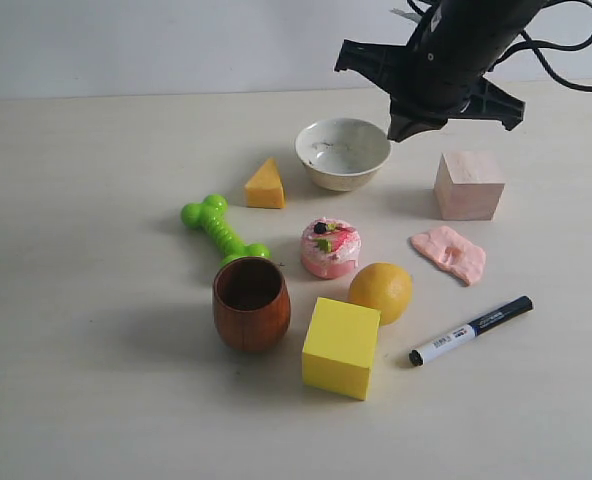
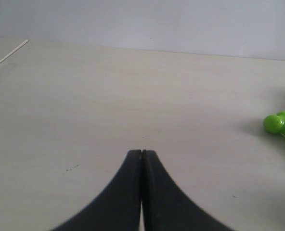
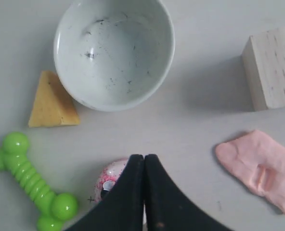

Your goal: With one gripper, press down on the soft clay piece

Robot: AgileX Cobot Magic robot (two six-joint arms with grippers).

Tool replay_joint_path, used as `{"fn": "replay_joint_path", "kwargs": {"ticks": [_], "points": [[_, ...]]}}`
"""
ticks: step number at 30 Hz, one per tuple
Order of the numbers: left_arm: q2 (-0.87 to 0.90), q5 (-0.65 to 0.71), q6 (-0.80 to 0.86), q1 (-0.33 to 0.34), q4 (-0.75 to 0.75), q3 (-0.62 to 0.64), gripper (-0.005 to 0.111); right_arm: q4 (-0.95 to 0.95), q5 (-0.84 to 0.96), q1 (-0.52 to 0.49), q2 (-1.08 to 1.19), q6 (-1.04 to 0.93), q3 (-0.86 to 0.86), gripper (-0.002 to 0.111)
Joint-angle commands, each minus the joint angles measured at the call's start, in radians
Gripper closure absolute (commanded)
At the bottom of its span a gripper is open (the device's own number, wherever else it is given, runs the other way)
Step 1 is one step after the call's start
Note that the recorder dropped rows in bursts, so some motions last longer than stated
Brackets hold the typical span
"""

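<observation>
The soft clay piece (image 1: pixel 450 253) is a flat, lumpy salmon-pink slab lying on the table in front of the wooden cube; the right wrist view shows the clay piece (image 3: pixel 259 166) off to one side of the fingers. My right gripper (image 1: pixel 404 132) hangs shut and empty above the table beside the bowl, well behind and left of the clay; in the right wrist view its tip (image 3: pixel 144 157) hides part of the pink cake toy. My left gripper (image 2: pixel 141 152) is shut over bare table, out of the exterior view.
A white bowl (image 1: pixel 342 153), pale wooden cube (image 1: pixel 469 185), cheese wedge (image 1: pixel 265 185), green bone toy (image 1: pixel 221 230), pink cake toy (image 1: pixel 330 247), lemon (image 1: pixel 381 291), yellow cube (image 1: pixel 341 347), wooden cup (image 1: pixel 251 303) and black marker (image 1: pixel 470 330) stand around the clay.
</observation>
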Motion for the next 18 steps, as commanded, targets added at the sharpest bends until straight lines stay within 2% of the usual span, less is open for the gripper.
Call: {"fn": "replay_joint_path", "kwargs": {"ticks": [1, 6, 9, 15, 18], "points": [[-0.007, -0.008, -0.003, -0.005, -0.007, -0.002, 0.107, -0.044, -0.006, 0.001, -0.007, -0.016, 0.007, 0.108], [-0.007, -0.008, -0.003, -0.005, -0.007, -0.002, 0.107, -0.115, 0.139, 0.001, -0.007, -0.007, 0.007, 0.108], [-0.007, -0.008, -0.003, -0.005, -0.007, -0.002, 0.107, -0.135, 0.152, 0.001, -0.007, -0.032, 0.007, 0.108], [-0.007, -0.008, -0.003, -0.005, -0.007, -0.002, 0.107, -0.134, 0.014, 0.001, -0.136, -0.114, 0.058, 0.108], [-0.007, -0.008, -0.003, -0.005, -0.007, -0.002, 0.107, -0.203, -0.043, 0.001, -0.254, -0.112, 0.126, 0.108]]}}
